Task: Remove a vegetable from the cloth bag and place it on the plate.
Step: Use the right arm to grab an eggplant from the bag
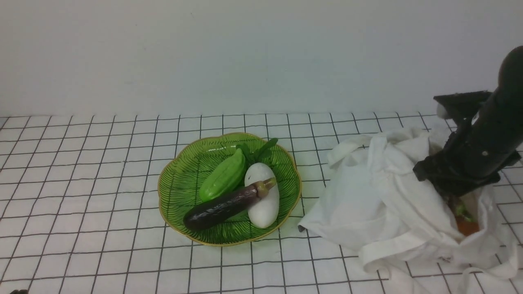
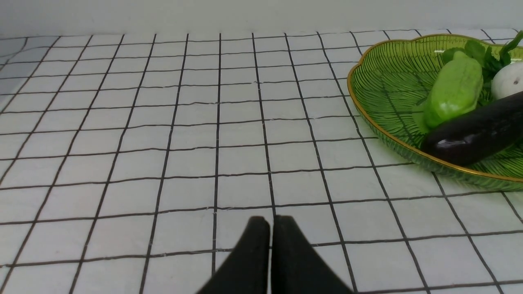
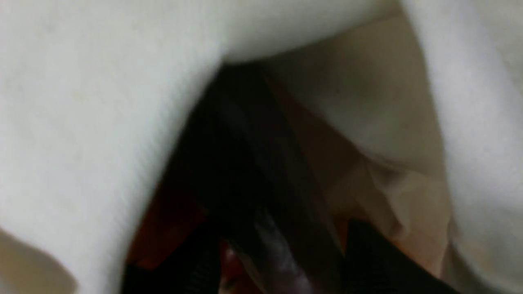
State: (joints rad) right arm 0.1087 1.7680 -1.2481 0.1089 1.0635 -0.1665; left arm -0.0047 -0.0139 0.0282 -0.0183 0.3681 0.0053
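The white cloth bag (image 1: pixel 380 192) lies crumpled on the right of the table, and my right arm (image 1: pixel 470 163) reaches down into its mouth. Inside the bag, the dull purple-brown vegetable (image 3: pixel 261 171) lies lengthwise between the fingers of my right gripper (image 3: pixel 282 228). The jaws stand apart on either side of it, with a reddish gap showing beside one finger. The green leaf-patterned plate (image 1: pixel 179 183) sits left of the bag. My left gripper (image 2: pixel 270 222) hovers shut and empty over the tiles left of the plate (image 2: pixel 380 81).
The plate holds a long glossy dark eggplant (image 1: pixel 222 206), a white eggplant (image 1: pixel 263 200) and a green gourd (image 1: pixel 224 175). Something orange (image 1: pixel 468 226) and a bit of green (image 1: pixel 461 210) show in the bag's mouth. A wall runs behind the table.
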